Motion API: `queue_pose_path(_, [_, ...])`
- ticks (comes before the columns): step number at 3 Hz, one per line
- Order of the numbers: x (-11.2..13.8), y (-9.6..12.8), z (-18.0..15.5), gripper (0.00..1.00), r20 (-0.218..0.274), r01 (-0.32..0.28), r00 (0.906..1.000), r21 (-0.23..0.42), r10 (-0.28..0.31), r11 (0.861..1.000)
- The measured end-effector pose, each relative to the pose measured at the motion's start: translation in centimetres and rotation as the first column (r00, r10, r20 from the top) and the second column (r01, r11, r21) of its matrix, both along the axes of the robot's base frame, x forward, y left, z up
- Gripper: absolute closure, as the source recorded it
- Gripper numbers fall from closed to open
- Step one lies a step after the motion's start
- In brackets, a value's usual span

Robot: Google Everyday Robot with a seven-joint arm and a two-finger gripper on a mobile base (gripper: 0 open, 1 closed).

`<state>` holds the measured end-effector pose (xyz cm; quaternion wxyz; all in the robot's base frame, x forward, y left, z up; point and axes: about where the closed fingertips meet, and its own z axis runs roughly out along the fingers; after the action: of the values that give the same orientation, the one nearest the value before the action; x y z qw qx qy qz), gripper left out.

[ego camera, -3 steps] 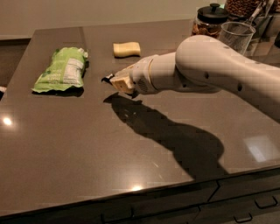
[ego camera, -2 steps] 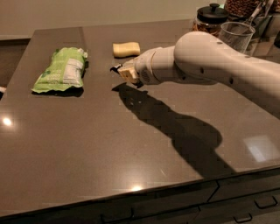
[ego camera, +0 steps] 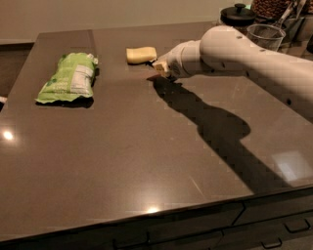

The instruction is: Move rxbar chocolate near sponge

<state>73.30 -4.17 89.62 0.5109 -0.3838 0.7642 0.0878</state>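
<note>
The pale yellow sponge (ego camera: 141, 54) lies on the dark countertop (ego camera: 146, 146) at the back centre. My gripper (ego camera: 160, 67) is just right of the sponge and a little in front of it, low over the counter, at the end of the white arm reaching in from the right. It is shut on the rxbar chocolate (ego camera: 149, 63). Only a dark sliver of the bar shows at the gripper's tip, close to the sponge's right end. The rest of the bar is hidden by the gripper.
A green bag (ego camera: 70, 78) lies at the left of the counter. A black-lidded jar (ego camera: 237, 13), a clear glass (ego camera: 265, 35) and other containers stand at the back right corner. The arm's shadow falls across the counter's middle right.
My gripper has moved back and slightly right with the bar, from the counter's middle towards the sponge, and now sits right beside it. The sponge and the green bag have not moved.
</note>
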Motion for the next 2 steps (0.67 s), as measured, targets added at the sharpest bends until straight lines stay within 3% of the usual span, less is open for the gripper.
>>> queue_pose_path(1, [2.4, -1.0, -1.0, 1.0, 0.003, 0.011, 0.9999, -0.007, -0.011, 1.0])
queue_pose_path(2, [4.5, -0.4, -1.7, 0.83, 0.009, 0.001, 1.0, -0.017, -0.001, 1.0])
